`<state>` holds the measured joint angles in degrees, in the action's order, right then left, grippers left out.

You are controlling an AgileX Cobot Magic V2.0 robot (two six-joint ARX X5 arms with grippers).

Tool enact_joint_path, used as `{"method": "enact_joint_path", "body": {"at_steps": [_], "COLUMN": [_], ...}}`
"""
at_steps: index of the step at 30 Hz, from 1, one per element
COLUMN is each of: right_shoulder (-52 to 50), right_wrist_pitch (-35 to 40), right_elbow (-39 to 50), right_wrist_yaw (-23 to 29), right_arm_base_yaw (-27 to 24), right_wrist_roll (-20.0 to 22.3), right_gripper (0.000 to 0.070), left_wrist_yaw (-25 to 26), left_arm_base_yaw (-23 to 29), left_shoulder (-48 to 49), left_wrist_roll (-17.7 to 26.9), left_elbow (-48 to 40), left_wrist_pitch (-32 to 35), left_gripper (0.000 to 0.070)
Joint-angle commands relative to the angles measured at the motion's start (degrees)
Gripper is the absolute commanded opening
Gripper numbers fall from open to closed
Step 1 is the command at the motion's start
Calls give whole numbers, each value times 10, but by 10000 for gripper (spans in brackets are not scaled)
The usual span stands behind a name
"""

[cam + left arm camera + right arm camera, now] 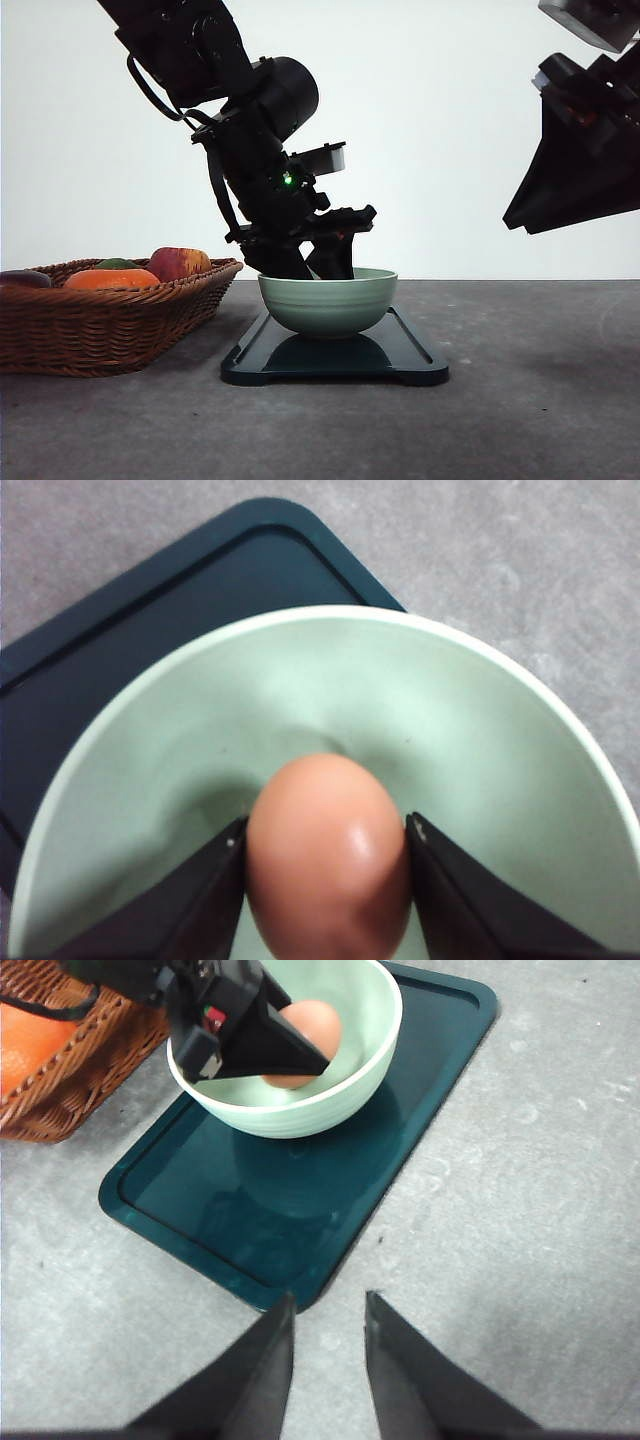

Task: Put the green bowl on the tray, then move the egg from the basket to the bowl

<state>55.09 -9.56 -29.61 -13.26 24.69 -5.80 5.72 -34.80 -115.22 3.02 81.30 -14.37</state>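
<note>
1. The green bowl (328, 302) is a pale sage ceramic piece with faint ridges outside and a smooth inside. It sits on the tray (412, 352), a flat dark rectangle with rounded corners, a low rim and little feet, resting on a speckled grey surface (540, 400).
2. The egg (328, 855) is smooth, brownish-tan and a bit glossy. It's pinched between the two black fingers (190, 905) of the left end effector (312, 262), which is reaching down inside the bowl. Can't tell whether the egg touches the bowl floor.
3. The right end effector (328, 1335) hangs up high, well off to the right, over bare surface just beside the tray's edge. Its fingers sit a narrow gap apart with nothing between them.
4. The basket (110, 325), brown woven wicker, is just left of the tray, with an orange fruit (112, 279) and a red-yellow apple (178, 263) poking over its rim.
</note>
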Motion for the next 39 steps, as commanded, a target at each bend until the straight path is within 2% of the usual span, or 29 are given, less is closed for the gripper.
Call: {"method": "enact_joint_path", "body": {"at_steps": [1, 8, 12, 16, 23, 27, 32, 39], "right_shoulder": [2, 2, 2, 2, 2, 2, 2, 2], "right_wrist_pitch": [5, 4, 2, 0, -2, -3, -2, 2], "right_elbow": [-5, -5, -5, -5, -5, -5, -5, -5], "right_wrist_yaw": [2, 2, 2, 2, 2, 2, 2, 2], "right_arm_base_yaw": [3, 3, 3, 3, 3, 3, 3, 3], "right_wrist_roll": [1, 0, 0, 1, 0, 1, 2, 5], "right_gripper": [136, 136, 136, 136, 136, 136, 136, 136], "left_wrist_yaw": [-2, -2, -2, -2, 2, 26, 33, 32], "left_arm_base_yaw": [-6, -6, -6, -6, 3, 14, 31, 61], "left_shoulder": [-14, -14, -14, -13, -9, 20, 88, 263], "left_wrist_roll": [2, -14, -33, -34, -33, -33, -38, -91], "left_elbow": [14, 15, 31, 74, 181, 184, 120, -104], "left_wrist_pitch": [6, 5, -22, -91, -256, -278, -256, -98], "left_gripper": [315, 315, 315, 315, 310, 305, 305, 306]}}
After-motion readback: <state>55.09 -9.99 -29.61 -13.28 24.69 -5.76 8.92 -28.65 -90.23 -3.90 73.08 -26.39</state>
